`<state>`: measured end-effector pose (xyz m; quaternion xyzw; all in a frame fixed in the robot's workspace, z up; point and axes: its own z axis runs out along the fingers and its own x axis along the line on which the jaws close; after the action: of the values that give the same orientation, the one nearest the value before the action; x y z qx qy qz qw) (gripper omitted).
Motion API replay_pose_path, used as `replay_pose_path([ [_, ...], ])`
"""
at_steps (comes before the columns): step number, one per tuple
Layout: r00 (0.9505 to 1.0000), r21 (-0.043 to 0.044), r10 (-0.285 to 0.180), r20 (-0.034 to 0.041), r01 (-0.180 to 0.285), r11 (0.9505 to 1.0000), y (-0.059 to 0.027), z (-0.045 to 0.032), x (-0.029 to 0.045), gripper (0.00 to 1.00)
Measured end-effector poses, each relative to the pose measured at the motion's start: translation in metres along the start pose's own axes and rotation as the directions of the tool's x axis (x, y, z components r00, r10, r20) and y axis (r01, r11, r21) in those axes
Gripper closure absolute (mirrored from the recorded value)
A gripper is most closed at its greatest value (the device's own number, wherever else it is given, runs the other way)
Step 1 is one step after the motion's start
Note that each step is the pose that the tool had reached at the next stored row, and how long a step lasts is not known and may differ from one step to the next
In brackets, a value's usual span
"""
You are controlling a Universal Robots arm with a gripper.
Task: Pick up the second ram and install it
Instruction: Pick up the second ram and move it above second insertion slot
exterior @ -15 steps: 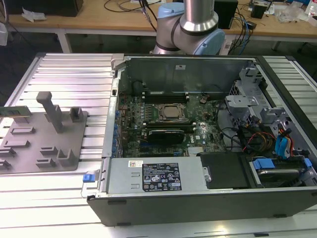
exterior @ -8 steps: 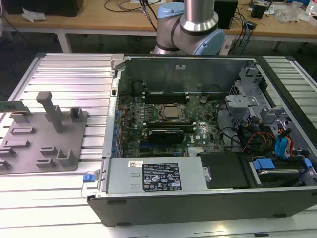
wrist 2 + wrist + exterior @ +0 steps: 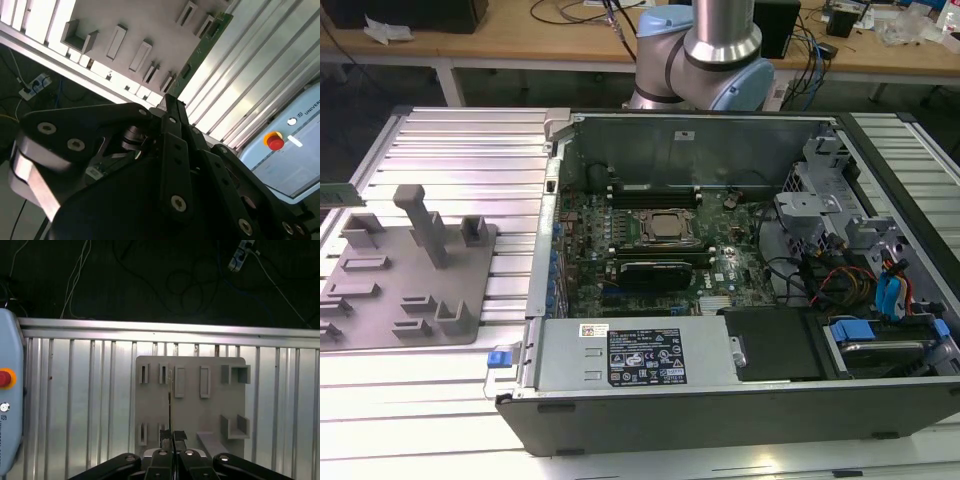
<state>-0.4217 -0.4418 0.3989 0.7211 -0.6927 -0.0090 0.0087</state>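
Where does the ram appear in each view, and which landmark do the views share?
Exterior view: ram at the exterior view's left edge, beside the tray.
Second wrist view: ram, a green strip held by the tool, near the tray.
First wrist view: ram edge-on, a thin line from the tool across the tray.
Shared landmark: the grey tray.

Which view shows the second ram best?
Second wrist view: the second ram shows its green face, running out from the gripper over the grey fixture plate. First wrist view has it edge-on, a thin dark line. A green sliver sits at the exterior view's left edge.
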Motion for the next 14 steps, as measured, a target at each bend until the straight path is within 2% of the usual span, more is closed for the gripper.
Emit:
replay_pose_path([
  [5,1.0,-0.0013,0.0,0.0048,0.0,1.0,-0.0001,0.0,0.0,0.91],
  [6,1.0,-0.0194,0.0,0.0069,0.0,0.9998,-0.0004,0.0001,0.0001,0.91],
  [11,1.0,-0.0235,0.0,0.0075,0.0,0.9997,-0.0032,-0.0001,0.0001,0.91],
  [14,1.0,-0.0255,0.0,0.0077,0.0,0.9997,-0.0127,-0.0004,0.0006,0.91],
])
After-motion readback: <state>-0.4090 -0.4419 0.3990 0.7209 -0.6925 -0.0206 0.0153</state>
